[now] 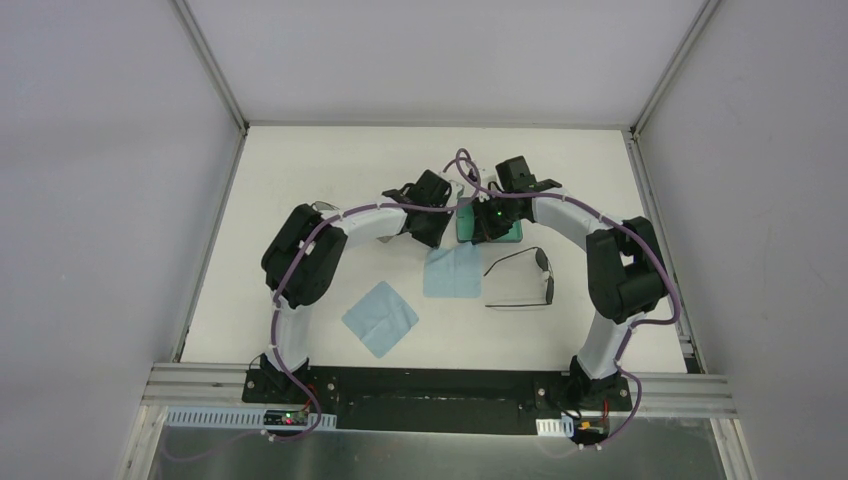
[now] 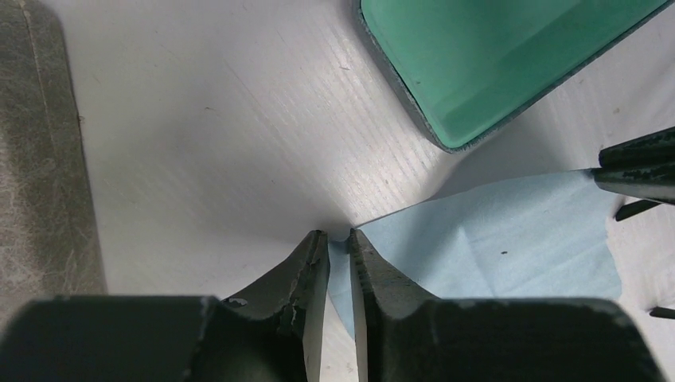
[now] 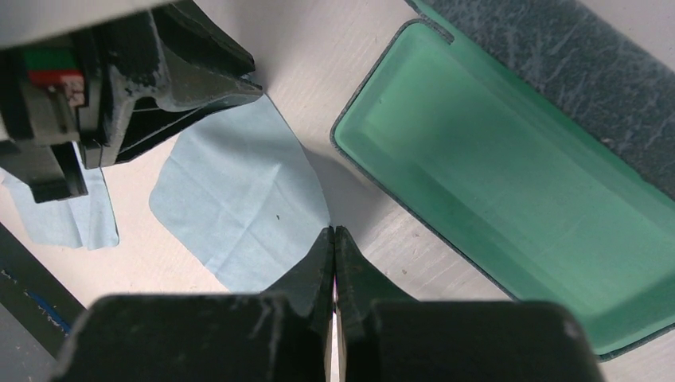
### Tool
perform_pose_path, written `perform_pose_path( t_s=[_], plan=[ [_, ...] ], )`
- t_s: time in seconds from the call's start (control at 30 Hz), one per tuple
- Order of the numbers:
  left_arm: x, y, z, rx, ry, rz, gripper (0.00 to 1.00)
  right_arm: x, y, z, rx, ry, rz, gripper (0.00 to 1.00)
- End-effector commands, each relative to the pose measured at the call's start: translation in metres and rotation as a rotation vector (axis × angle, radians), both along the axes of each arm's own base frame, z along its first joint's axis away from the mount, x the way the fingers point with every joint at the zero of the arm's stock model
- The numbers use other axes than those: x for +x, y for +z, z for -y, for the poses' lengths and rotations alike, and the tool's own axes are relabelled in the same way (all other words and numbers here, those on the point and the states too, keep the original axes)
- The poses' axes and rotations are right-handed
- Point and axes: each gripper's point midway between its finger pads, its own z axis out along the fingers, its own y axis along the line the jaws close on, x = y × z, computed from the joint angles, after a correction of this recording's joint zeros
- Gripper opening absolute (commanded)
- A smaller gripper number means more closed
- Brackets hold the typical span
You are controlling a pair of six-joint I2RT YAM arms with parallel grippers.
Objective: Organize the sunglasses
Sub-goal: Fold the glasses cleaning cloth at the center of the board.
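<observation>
Grey walls enclose a white counter. An open green-lined case lies far centre. Left gripper: jaws narrowly apart, the corner of a light blue cloth between them. Right gripper: jaws closed, empty, beside the case. Sunglasses lie unfolded right of the cloth.

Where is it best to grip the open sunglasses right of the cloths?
The sunglasses lie flat with both arms unfolded, pointing left. Probably pinch the front frame between the lenses, coming straight down from above; the thin arms look likely to flex.
</observation>
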Motion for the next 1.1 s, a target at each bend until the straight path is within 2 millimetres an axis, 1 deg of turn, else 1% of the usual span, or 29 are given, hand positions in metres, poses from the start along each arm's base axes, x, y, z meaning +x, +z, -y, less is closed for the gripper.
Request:
perform_pose_path(
  t_s=[0.0,0.13,0.27,0.3,0.33,0.37,0.5,0.7,0.83,0.93,1.07],
  plan=[
    [-0.035,-0.038,-0.016,0.147,-0.023,-0.05,0.16,0.006,0.009,-0.006,0.026,0.018,0.041,0.0],
    [-0.038,-0.043,-0.017,0.159,-0.026,-0.058,0.15,0.004,0.007,-0.005,0.026,0.018,0.038,0.0],
    [-0.042,-0.043,-0.015,0.164,-0.04,-0.056,0.15,0.004,0.007,-0.005,0.026,0.018,0.038,0.0],
    [-0.042,-0.043,-0.014,0.167,-0.041,-0.051,0.12,0.004,0.007,-0.005,0.026,0.016,0.038,0.0],
    [-0.041,-0.042,-0.014,0.169,-0.039,-0.044,0.05,0.004,0.007,-0.005,0.027,0.017,0.039,0.0],
    [-0.038,-0.04,-0.015,0.172,-0.034,-0.033,0.0,0.004,0.007,-0.005,0.028,0.016,0.039,0.0],
    [-0.02,-0.023,-0.012,0.182,-0.015,0.041,0.0,0.005,0.009,-0.006,0.033,0.018,0.042,0.0],
    [0.002,0.013,-0.003,0.142,0.028,0.131,0.0,0.008,0.015,-0.01,0.049,0.028,0.045,0.0],
    [0.006,0.028,-0.005,0.122,0.064,0.152,0.0,0.01,0.015,-0.011,0.05,0.032,0.044,0.0],
    [0.004,0.035,-0.007,0.104,0.082,0.15,0.0,0.01,0.015,-0.012,0.055,0.038,0.045,0.0],
    [-0.001,0.043,-0.005,0.049,0.09,0.119,0.0,0.007,0.015,-0.014,0.068,0.059,0.036,0.0]
  ],
)
